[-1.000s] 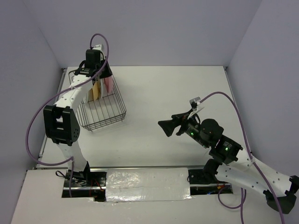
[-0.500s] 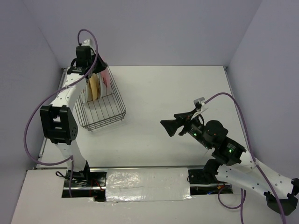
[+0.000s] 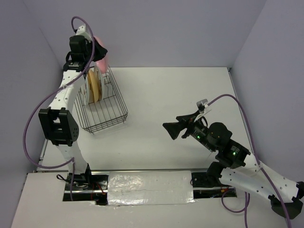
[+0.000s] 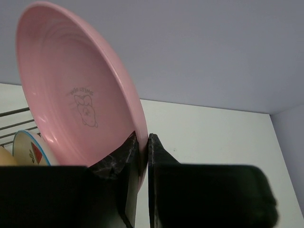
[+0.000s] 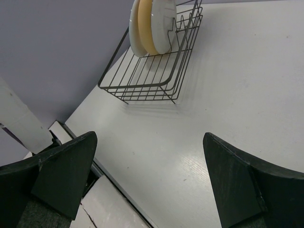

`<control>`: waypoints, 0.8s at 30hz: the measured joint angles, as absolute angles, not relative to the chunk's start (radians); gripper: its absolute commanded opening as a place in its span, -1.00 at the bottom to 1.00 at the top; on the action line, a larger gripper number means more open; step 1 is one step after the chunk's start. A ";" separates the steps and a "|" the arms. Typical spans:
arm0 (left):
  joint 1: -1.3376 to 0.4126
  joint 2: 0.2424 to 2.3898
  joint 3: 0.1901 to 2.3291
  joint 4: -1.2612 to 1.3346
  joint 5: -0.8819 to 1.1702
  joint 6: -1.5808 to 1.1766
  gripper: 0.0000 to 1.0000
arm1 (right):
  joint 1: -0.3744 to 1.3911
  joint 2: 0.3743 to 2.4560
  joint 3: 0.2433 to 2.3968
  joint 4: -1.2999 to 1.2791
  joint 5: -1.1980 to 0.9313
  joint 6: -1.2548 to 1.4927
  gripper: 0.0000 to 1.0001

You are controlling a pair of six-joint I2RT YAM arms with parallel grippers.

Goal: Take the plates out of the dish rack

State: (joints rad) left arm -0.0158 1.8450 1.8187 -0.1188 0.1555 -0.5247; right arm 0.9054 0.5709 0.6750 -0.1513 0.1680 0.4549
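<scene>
My left gripper is shut on the lower rim of the pink plate, which stands on edge. In the top view the pink plate hangs in my left gripper, above the back end of the dark wire dish rack. A yellow-orange plate and a white plate stand upright in the rack. The white plate has red fruit marks. My right gripper hovers open and empty over the middle right of the table, its fingertips wide apart, facing the dish rack.
The dish rack stands at the table's far left, close to the left wall. A silver strip runs between the two arm bases along the near edge. Purple cables loop off both arms.
My left gripper has lifted the pink plate up and back, out of the rack and above its rim. The right arm has barely moved and stays open.
</scene>
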 measured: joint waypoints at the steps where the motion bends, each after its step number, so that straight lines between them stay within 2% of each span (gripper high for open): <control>1: -0.025 1.857 1.849 -0.142 0.154 -0.517 -1.00 | 0.905 0.570 0.675 -0.151 0.168 0.455 1.00; 6: -0.088 1.911 2.012 -0.262 0.087 -0.409 -1.00 | 0.905 0.566 0.675 -0.156 0.187 0.461 1.00; 11: -0.244 1.925 2.080 -0.319 0.025 -0.326 -1.00 | 0.905 0.539 0.675 -0.178 0.272 0.474 1.00; 16: -0.387 1.932 2.025 -0.334 -0.005 -0.261 -1.00 | 0.905 0.500 0.675 -0.185 0.385 0.487 1.00; 20: -0.482 1.941 1.904 -0.313 -0.057 -0.221 -1.00 | 0.905 0.446 0.674 -0.184 0.440 0.493 1.00; 24: -0.553 2.027 1.867 -0.322 -0.094 -0.204 -1.00 | 0.905 0.388 0.653 -0.180 0.496 0.500 1.00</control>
State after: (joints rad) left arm -0.5529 2.0274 1.8671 -0.3218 -0.0940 -0.2039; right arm 0.9054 0.3882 0.6533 -0.1802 0.4957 0.4995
